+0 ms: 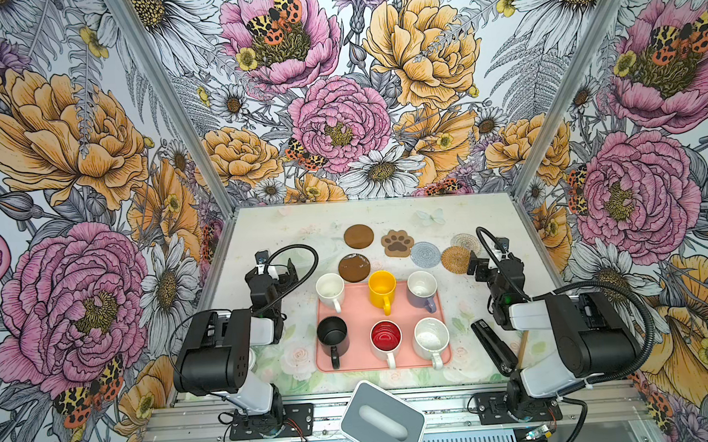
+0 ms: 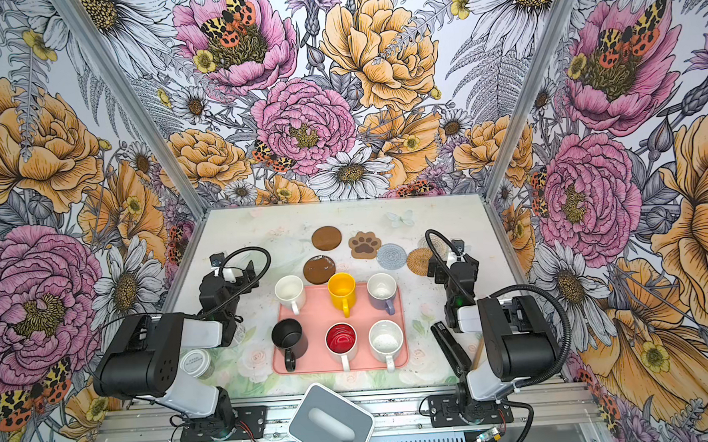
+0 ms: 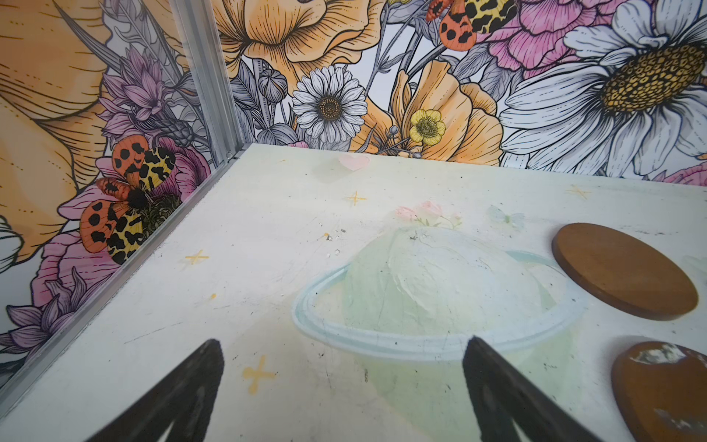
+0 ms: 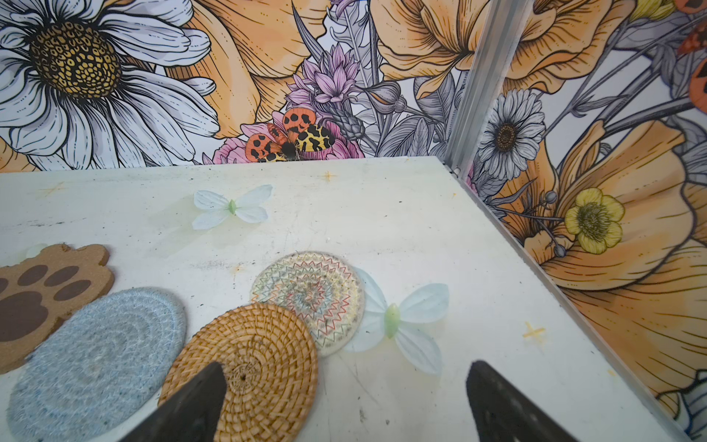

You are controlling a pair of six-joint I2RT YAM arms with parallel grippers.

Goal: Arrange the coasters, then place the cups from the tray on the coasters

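Left jaws: spread wide, gripping nothing, low over bare table (image 1: 261, 235) beside the nearer brown disc (image 1: 354, 267). That arm is folded at the elbow, its forearm reaching away along the tray's left side.

Right jaws: spread wide, gripping nothing. In the right wrist view one finger (image 4: 191, 402) lies across the rattan coaster (image 4: 245, 367); whether it touches I cannot tell. That arm is folded the same way, on the tray's right.

Tray (image 1: 356, 305), salmon-pink, mid-table, holds six cups, all upright in two rows of three:
- far row: cream-white cup (image 1: 330, 287), yellow cup (image 1: 382, 286), lavender cup (image 1: 422, 287)
- near row: black cup (image 1: 332, 331), red-lined white cup (image 1: 386, 336), speckled cup (image 1: 431, 335)

Coasters – all flat on the table beyond the tray, none bearing a cup:
- farther brown disc (image 1: 358, 236), with the nearer one just past the tray's far rim
- paw coaster (image 1: 397, 243), its edge meeting the grey woven coaster (image 1: 425, 254)
- the rattan one overlapping the multicolour-stitched coaster

Grey-white box (image 1: 381, 416) with an oval slot sits at the front edge.
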